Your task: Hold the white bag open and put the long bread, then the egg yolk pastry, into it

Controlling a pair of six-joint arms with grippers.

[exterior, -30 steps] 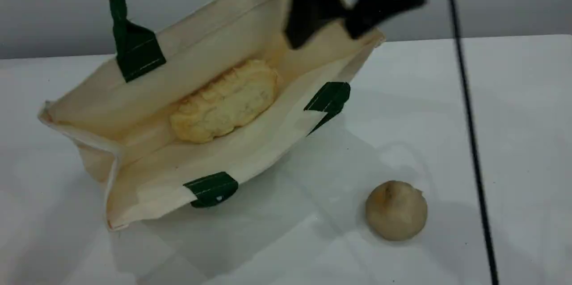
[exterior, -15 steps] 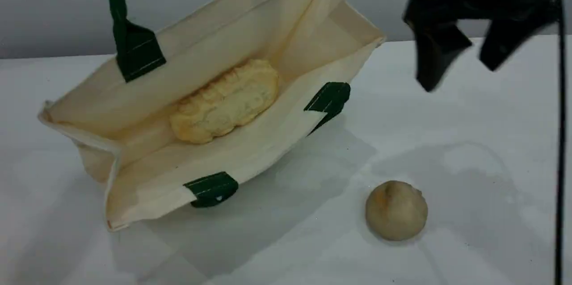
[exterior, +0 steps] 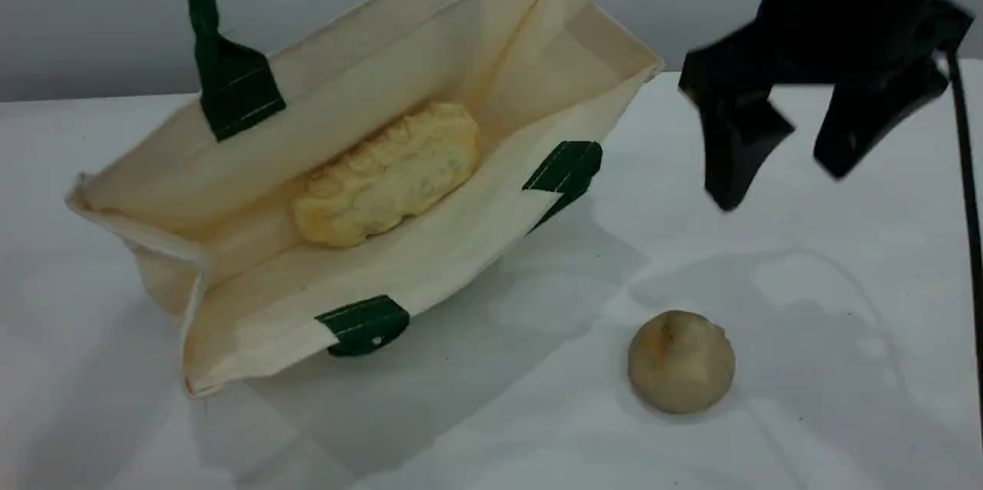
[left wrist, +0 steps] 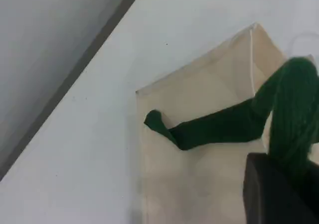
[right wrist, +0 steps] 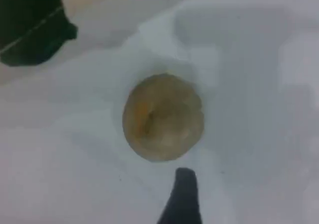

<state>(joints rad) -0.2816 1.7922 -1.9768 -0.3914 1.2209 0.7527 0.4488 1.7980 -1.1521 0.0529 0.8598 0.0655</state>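
Observation:
The white bag (exterior: 430, 37) lies tilted with its mouth wide open, one green handle (exterior: 201, 6) pulled taut up past the top edge. In the left wrist view my left gripper (left wrist: 279, 184) is shut on that green strap (left wrist: 294, 104). The long bread (exterior: 388, 175) rests inside the bag, pale side up. Alone on the table to the right of the bag sits the egg yolk pastry (exterior: 680, 362). My right gripper (exterior: 779, 183) hangs open above and slightly behind it, holding nothing. The right wrist view looks straight down on the pastry (right wrist: 163, 117), just beyond one fingertip (right wrist: 182, 194).
A black cable (exterior: 969, 206) hangs down along the right edge of the scene. The white table (exterior: 845, 413) ends at a grey wall behind the bag. A green stitched patch (right wrist: 30, 30) of the bag shows at the right wrist view's upper left.
My right gripper has left the bag's mouth, swung right and come down, still open, to above the pastry. Bag, bread and left grip have not moved.

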